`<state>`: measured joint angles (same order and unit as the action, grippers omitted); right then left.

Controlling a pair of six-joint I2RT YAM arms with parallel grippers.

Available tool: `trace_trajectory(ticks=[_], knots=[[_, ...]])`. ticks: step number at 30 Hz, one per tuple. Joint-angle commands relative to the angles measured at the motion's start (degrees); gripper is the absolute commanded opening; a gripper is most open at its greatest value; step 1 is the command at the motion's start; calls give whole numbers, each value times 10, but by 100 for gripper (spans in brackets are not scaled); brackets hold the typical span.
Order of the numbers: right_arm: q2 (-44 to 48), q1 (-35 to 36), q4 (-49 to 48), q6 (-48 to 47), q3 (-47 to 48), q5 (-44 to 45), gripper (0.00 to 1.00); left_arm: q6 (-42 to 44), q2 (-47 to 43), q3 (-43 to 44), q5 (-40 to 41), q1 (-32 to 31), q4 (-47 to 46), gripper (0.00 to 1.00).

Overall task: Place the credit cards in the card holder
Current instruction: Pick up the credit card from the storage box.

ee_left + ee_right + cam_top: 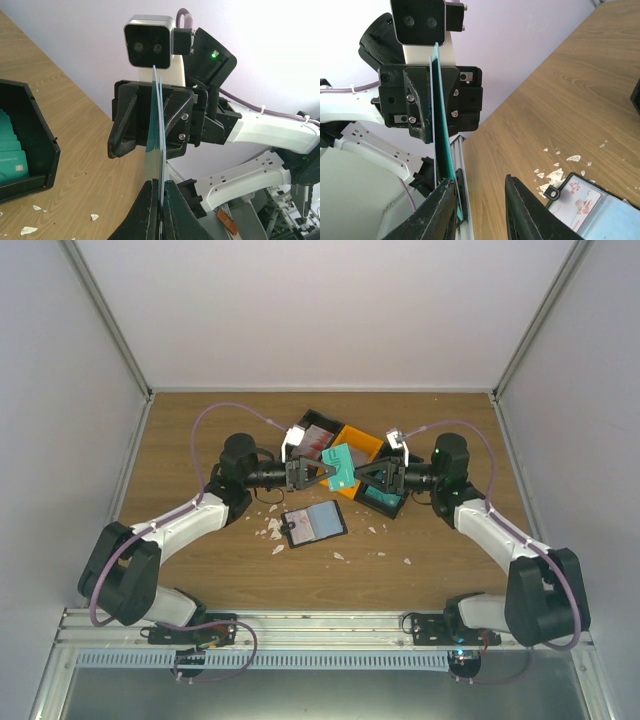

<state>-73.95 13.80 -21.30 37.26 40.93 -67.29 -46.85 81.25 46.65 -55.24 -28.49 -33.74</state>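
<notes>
Above the middle of the table: we see a teal card point(343, 468) held up in the air between the two arms, clear of the wooden table point(200, 430).
Look of the teal card: thin, flat and teal with printed marks from above. Edge-on in the left wrist view it shows a pale face, and we cannot tell there whether it is one sheet or two lying together.
Left gripper point(161, 186): fingers clenched on one end of the teal card.
Right gripper point(479, 180): fingers spread apart. The far end of the teal card lies against one finger point(442, 205), and the other finger stands clear of it.
Card holder point(314, 524): we see it lying open and flat on the table, nearer the arm bases than the teal card. It has a black rim and a bluish-grey inside, with a red-and-white card point(577, 196) showing in one half.
Black tray point(40, 145): holds a stack of teal cards point(10, 150) and sits under the right gripper.
Second black tray point(313, 435): holds reddish cards and lies beyond the held card, with an orange tray point(357, 443) beside it.
White scraps point(272, 530): scattered on the table just beside the card holder.
</notes>
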Motion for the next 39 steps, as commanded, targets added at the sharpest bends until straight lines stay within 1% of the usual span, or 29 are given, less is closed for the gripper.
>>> trace_trajectory(ticks=[1, 6, 10, 11, 14, 15, 18, 20, 22, 25, 30, 33, 39], knots=[[-15, 6, 7, -16, 21, -29, 30, 9, -12, -1, -42, 0, -48, 0], [-29, 26, -11, -8, 36, -51, 31, 2, -6, 2, -46, 0, -48, 0], [-32, 32, -77, 44, 37, -60, 25, -1, 2, 7, -42, 0, -30, 0], [-33, 33, -94, 60, 36, -61, 22, -1, 5, 9, -41, 0, -25, 0], [-38, 35, -130, 108, 39, -52, 5, -4, 13, 17, -32, 2, 1, 0], [-40, 35, -130, 119, 41, -43, 1, -7, 16, 19, -27, 4, 9, 0], [-38, 32, -141, 157, 42, -5, 1, -23, 20, 18, -22, 12, 16, 1], [-33, 25, -161, 198, 35, 24, 0, -28, 22, 17, -25, 18, 17, 2], [-31, 12, -191, 231, 32, 40, 1, -20, 23, 20, -28, 22, 30, 3], [-33, -5, -208, 262, 34, 51, 1, -5, 22, 22, -26, 25, 60, 3], [-23, -36, -207, 276, 30, 56, 0, -2, 16, 10, -28, 36, 63, 3], [-14, -51, -228, 291, 23, 47, 0, -2, 12, 4, -31, 42, 61, 4], [0, -62, -234, 291, 23, 31, 0, -11, 8, -3, -47, 49, 56, 5]])
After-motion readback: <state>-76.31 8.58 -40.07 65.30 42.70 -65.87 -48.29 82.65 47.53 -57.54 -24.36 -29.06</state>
